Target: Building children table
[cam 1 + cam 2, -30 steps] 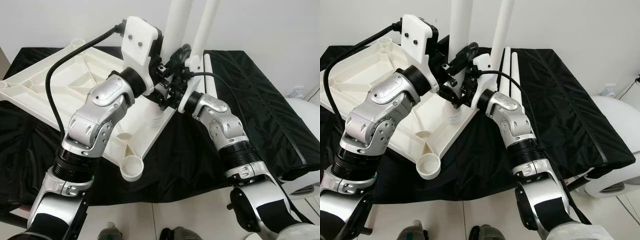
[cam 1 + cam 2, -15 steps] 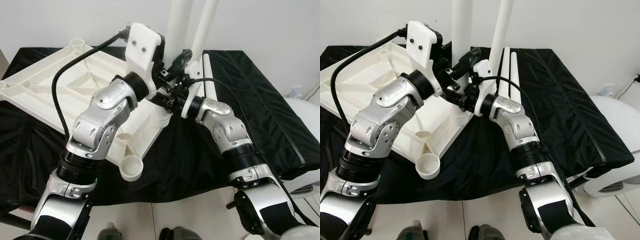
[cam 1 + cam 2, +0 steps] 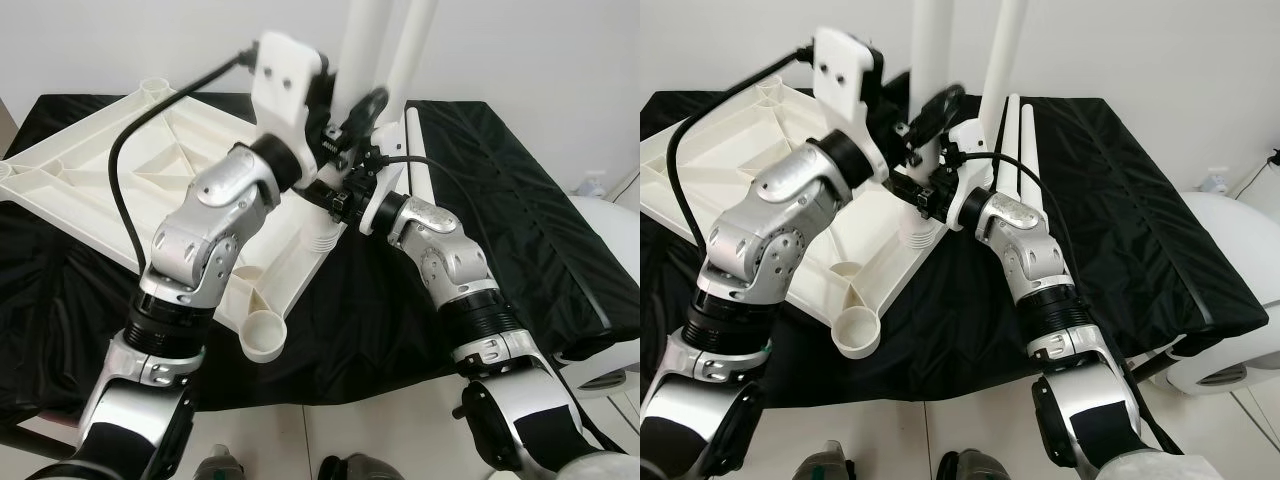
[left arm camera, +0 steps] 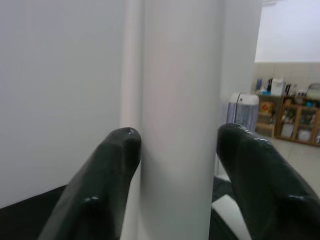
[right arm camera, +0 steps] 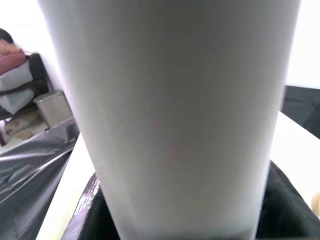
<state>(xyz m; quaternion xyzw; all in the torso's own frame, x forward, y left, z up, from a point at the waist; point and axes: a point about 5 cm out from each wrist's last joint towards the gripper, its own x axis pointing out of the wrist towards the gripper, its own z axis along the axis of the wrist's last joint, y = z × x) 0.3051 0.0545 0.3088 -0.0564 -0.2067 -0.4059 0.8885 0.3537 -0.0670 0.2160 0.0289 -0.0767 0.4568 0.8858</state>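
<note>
**Left eye view: both tools meet at an upright white leg on the overturned tabletop**

At the left of the frame, the white plastic tabletop (image 3: 120,160) lies upside down on a table draped in black cloth (image 3: 520,200), its ribbed underside facing up. A round leg socket (image 3: 264,335) sits at the corner nearest the camera, low and centre-left, and another socket (image 3: 155,88) shows at the upper-left corner.

The left arm rises from the lower left and bends toward the upper centre, a black cable looping over it. Its left tool (image 4: 175,150) is open around an upright white leg (image 3: 362,40): in the left wrist view the two black fingers (image 4: 107,170) sit on either side of the leg, the one finger touching it.

At the upper centre, this leg stands with its threaded lower end (image 3: 322,235) at the tabletop's right-hand corner. Just right of it a second white leg (image 3: 412,45) also rises out of the top of the frame.

The right arm comes up from the lower right to the same spot. The right tool (image 3: 350,150) is close against the upright leg, which looms in the right wrist view; whether its fingers are apart or together cannot be told.

Further right, two more white legs (image 3: 1020,140) lie side by side on the cloth.
</note>
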